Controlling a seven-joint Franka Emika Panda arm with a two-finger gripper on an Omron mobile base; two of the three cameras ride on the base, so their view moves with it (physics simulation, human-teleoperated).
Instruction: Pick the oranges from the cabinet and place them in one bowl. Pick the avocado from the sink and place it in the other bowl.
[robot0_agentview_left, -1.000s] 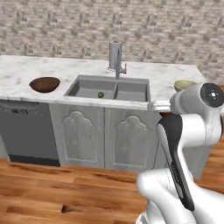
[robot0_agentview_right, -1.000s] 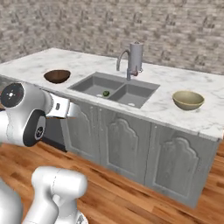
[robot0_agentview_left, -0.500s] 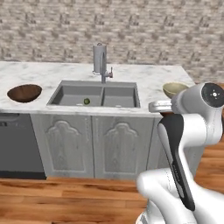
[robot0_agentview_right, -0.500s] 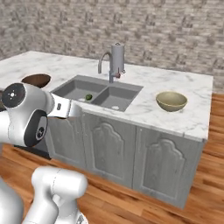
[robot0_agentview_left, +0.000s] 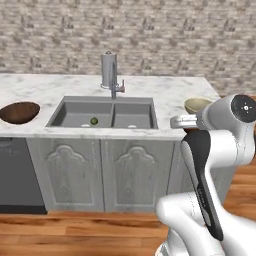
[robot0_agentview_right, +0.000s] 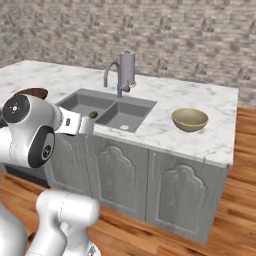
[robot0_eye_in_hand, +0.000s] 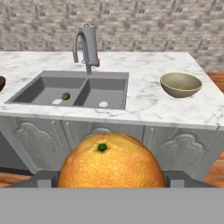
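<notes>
Bottom centre of hand view: tool (robot0_eye_in_hand: 109, 175) clasping orange (robot0_eye_in_hand: 109, 161), arm level toward counter (robot0_eye_in_hand: 144, 100); avocado (robot0_agentview_left: 93, 120) in sink (robot0_agentview_left: 75, 112).

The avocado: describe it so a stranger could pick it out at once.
Find the grey double sink set in the marble counter, under the faucet. The avocado lies on the floor of the left basin. It is the one small dark-green ball there, unlike the pale round drains beside it.
</notes>
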